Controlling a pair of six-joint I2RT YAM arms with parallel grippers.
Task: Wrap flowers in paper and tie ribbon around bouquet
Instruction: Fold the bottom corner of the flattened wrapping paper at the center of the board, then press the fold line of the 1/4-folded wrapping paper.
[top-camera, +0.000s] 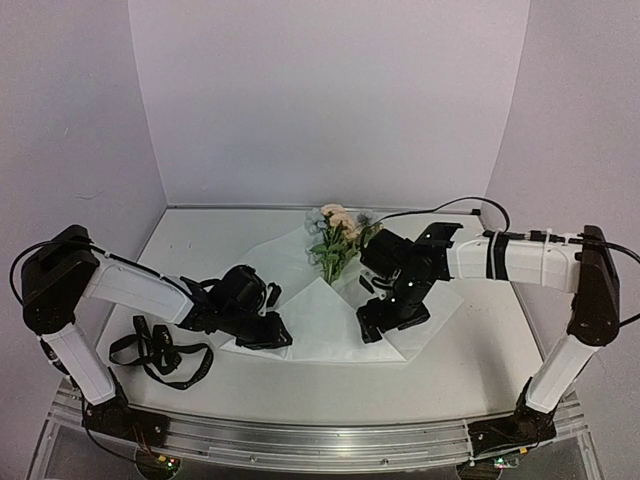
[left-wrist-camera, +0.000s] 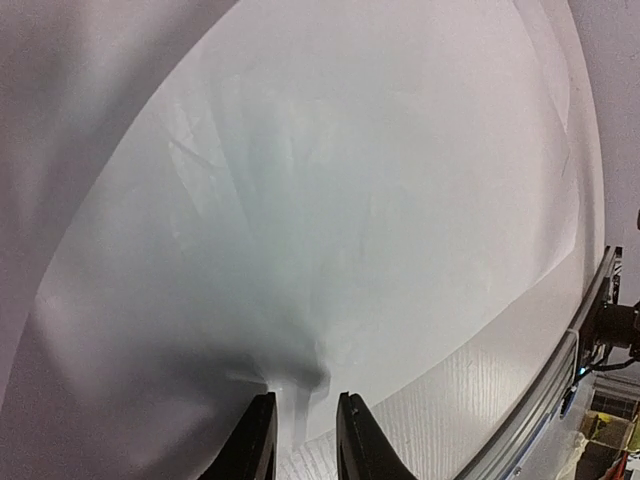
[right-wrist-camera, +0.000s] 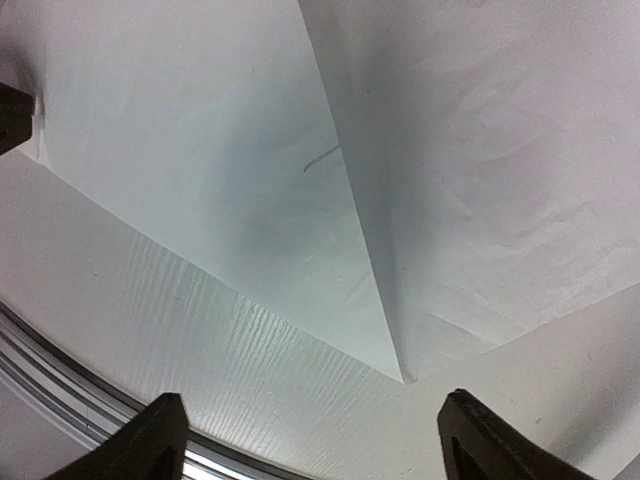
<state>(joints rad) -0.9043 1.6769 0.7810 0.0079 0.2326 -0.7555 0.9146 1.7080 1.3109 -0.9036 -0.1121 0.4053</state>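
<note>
Pinching a small bunched fold of the paper (left-wrist-camera: 350, 200), the left gripper (left-wrist-camera: 303, 402) has its jaws drawn narrow at the sheet's near-left edge, low over the desk (left-wrist-camera: 440, 400). From that pinch the sheet lifts and spreads away as one creased white surface.

The right gripper (right-wrist-camera: 312, 398) hovers over the near-right part of the paper with its jaws wide apart and nothing between them. Below it a folded flap ends in a sharp corner just short of the bare desk.

From above, the two grippers sit on either side of a triangular flap near the middle of the sheet. The flowers (top-camera: 338, 235) lie on the far part of the paper, blooms toward the back wall. The ribbon (top-camera: 160, 350) lies in loose loops on the desk to the left, off the paper.
</note>
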